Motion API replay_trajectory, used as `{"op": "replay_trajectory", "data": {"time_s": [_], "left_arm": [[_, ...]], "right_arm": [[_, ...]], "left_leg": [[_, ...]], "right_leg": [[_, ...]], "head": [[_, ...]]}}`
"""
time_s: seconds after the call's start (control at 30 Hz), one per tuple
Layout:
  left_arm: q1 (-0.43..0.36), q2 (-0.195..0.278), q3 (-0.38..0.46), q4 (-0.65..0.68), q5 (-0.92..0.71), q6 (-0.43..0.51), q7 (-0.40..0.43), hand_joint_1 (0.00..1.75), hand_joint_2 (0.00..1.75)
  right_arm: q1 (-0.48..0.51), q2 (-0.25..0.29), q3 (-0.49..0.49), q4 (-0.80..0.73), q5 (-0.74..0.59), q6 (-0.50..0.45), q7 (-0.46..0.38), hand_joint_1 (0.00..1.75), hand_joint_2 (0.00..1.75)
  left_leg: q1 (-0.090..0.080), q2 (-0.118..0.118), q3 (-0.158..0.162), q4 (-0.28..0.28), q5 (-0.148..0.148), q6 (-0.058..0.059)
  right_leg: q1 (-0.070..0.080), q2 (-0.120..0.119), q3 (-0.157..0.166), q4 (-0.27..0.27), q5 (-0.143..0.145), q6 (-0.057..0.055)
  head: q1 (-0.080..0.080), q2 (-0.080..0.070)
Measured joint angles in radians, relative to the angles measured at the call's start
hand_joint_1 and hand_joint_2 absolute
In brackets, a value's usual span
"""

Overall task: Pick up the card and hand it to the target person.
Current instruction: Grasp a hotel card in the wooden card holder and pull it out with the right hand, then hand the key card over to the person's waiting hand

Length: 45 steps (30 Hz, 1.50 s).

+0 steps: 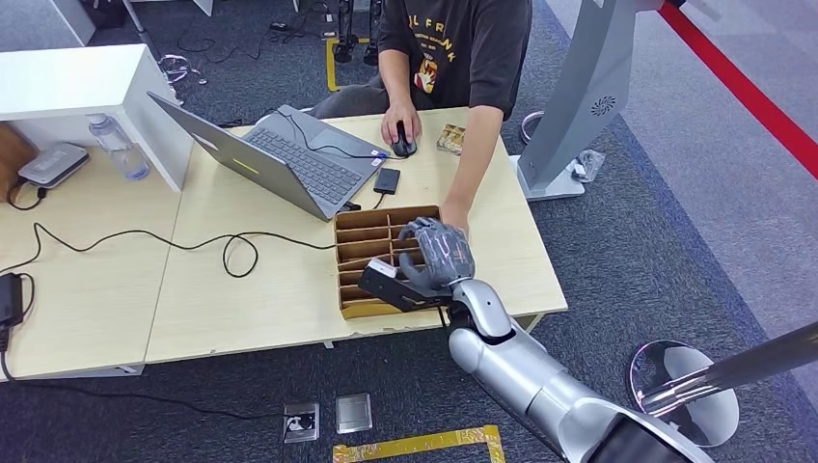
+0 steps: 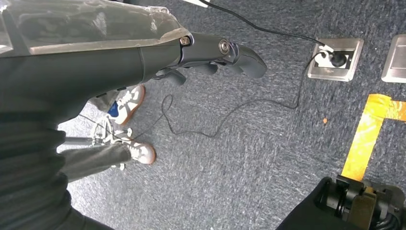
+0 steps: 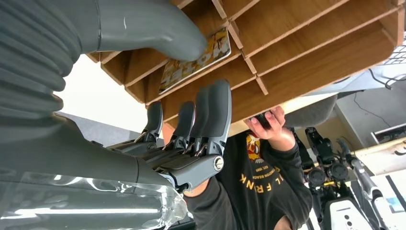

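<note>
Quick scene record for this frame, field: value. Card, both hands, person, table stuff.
card: in a slot of the wooden divider box, patterned face showing
right hand: over the box, thumb pressing on the card, fingers along the box's dividers; card not lifted
left hand: hanging over carpet, holding nothing, fingers nearly straight
person: seated across the table, one hand on a mouse, other hand beside the box
table: laptop, black cable

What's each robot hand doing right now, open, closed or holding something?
Left robot hand: open, fingers nearly straight, holding nothing, hanging over the carpet.
Right robot hand: at the wooden organizer, thumb on the card; not yet gripped, fingers apart.
</note>
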Motion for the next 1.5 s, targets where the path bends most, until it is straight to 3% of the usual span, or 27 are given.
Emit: {"op": "replay_trajectory", "data": {"time_s": [0.43,0.47,0.6,0.67,1.17,1.3,1.5], "left_arm": [[0.002,-0.001,0.000,0.000,0.000,0.004,0.000,0.00,1.75],[0.003,-0.001,0.000,0.000,0.000,0.004,0.001,0.00,1.75],[0.009,-0.001,0.000,-0.001,0.007,0.005,0.005,0.00,1.75],[0.012,-0.001,0.000,-0.002,0.013,0.006,0.008,0.00,1.75],[0.026,0.001,-0.014,-0.010,0.045,0.029,0.023,0.00,1.75],[0.034,0.004,-0.016,-0.013,0.049,0.039,0.022,0.00,1.75],[0.043,0.012,-0.024,-0.019,0.049,0.044,0.022,0.00,1.75]], "right_arm": [[-0.005,0.015,0.012,0.046,0.000,0.004,0.004,1.07,1.75],[-0.005,0.017,0.013,0.049,0.000,0.005,0.004,1.11,1.75],[-0.010,0.023,0.016,0.060,-0.001,0.008,0.002,1.69,1.75],[-0.014,0.026,0.018,0.065,-0.002,0.009,0.001,1.74,1.75],[-0.028,0.021,0.035,0.062,-0.003,-0.057,0.024,1.75,1.75],[0.007,-0.013,0.022,-0.058,0.057,-0.129,0.062,1.75,1.75],[0.046,-0.073,-0.046,-0.296,0.122,-0.151,0.105,1.75,1.75]], "left_leg": [[0.000,0.000,0.000,0.000,0.000,0.000],[0.000,0.000,0.000,0.000,0.000,0.000],[0.000,0.000,0.000,0.000,0.000,0.000],[0.000,0.000,0.000,0.000,0.000,0.000],[0.000,0.000,0.000,0.000,0.000,0.000],[0.000,0.000,0.000,0.000,0.000,0.000],[0.000,0.001,0.000,0.000,0.000,0.000]], "right_leg": [[0.000,0.000,0.000,0.000,0.000,0.000],[0.000,0.000,0.000,0.000,0.000,0.000],[0.000,0.000,0.000,0.000,0.000,0.000],[0.000,0.000,0.000,0.000,0.000,0.000],[0.000,0.000,0.000,0.000,0.000,0.000],[0.000,0.000,-0.001,0.000,0.000,0.000],[0.000,0.000,-0.001,0.000,0.000,0.000]], "head": [[0.000,0.000],[0.000,0.000],[0.000,0.000],[0.000,0.000],[0.000,0.000],[0.000,0.000],[0.000,0.000]]}}
